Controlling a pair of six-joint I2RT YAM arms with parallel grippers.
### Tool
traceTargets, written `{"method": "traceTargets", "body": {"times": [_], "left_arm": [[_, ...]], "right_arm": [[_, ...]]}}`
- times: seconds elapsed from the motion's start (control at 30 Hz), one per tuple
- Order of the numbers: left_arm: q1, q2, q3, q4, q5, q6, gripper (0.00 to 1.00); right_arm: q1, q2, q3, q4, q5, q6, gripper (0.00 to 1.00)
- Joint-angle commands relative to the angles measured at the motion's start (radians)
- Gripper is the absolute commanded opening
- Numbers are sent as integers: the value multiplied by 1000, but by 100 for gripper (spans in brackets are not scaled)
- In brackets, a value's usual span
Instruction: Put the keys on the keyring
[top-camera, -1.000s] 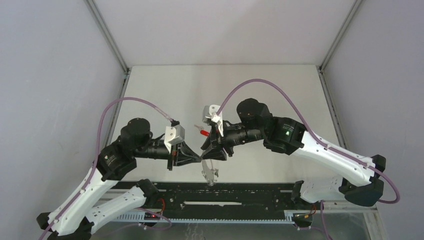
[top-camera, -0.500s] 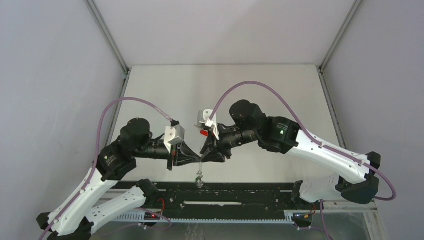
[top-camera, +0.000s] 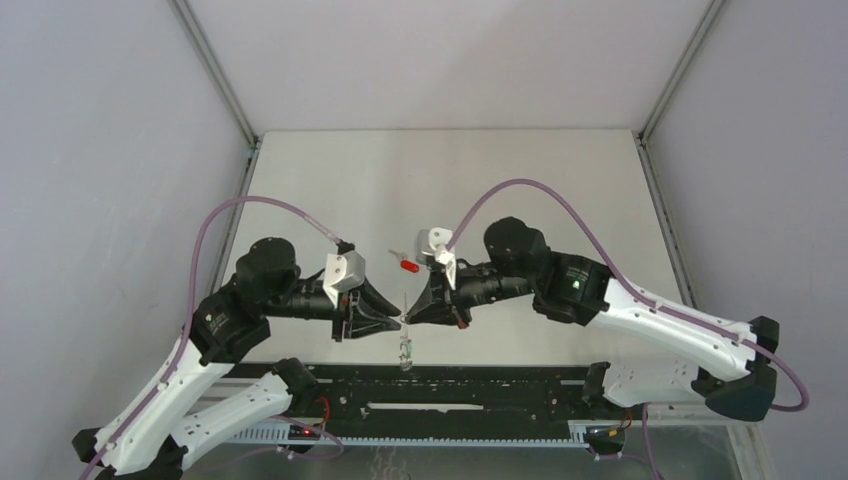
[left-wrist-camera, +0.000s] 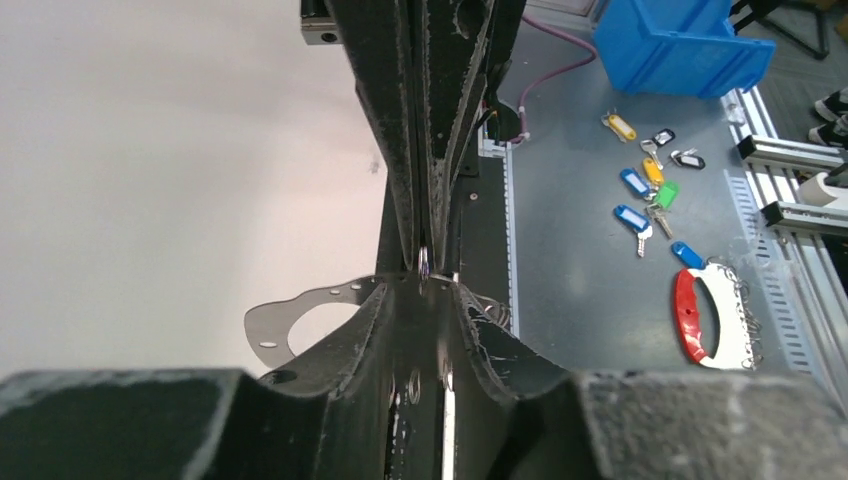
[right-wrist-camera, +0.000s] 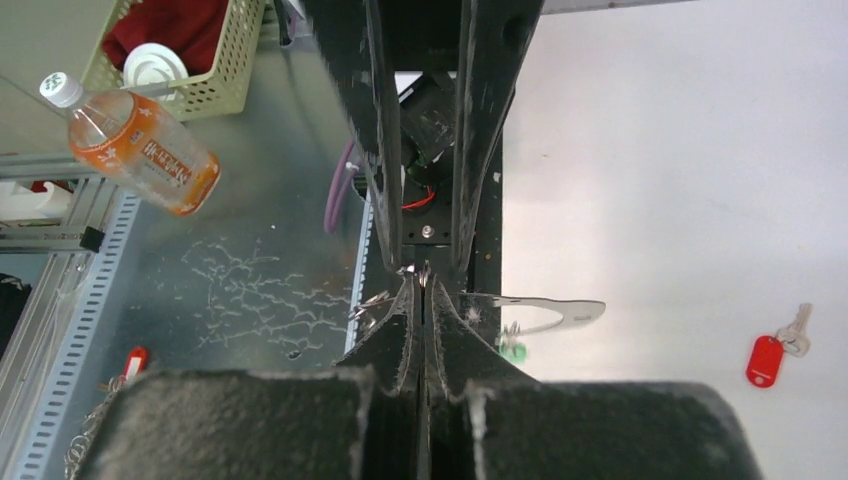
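your left tool (top-camera: 397, 320) and right tool (top-camera: 409, 318) tip to tip near the table's (top-camera: 560, 180) near edge, right pinched closed on the keyring (top-camera: 404, 322), left opening, green key (top-camera: 405, 349) dangling below, red key (top-camera: 408, 266) lying just behind

Both arms reach inward over the near part of the worktop and meet tip to tip; the left gripper (top-camera: 392, 319) points right with its fingers (left-wrist-camera: 400, 180) slightly open, a small gap between them; the right gripper (top-camera: 412, 316) points left, fingers (right-wrist-camera: 402, 320) closed to a sliver; both wrists lie roughly level, elbows bent outward, forearms angled toward the centre.
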Motion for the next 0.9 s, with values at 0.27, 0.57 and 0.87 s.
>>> {"method": "traceTargets", "body": {"times": [0.27,0.57,0.87], "left_arm": [[2,-25,10,108,90,-50,31],[2,-38,0,165,101,-124,37],[3,-45,-1,184,32,-135,22]], "right_arm": [[0,-203,-316,666,-18,237,0],[12,-195,-331,707,11,243,0],[31,-173,-331,719,7,252,0]]}}
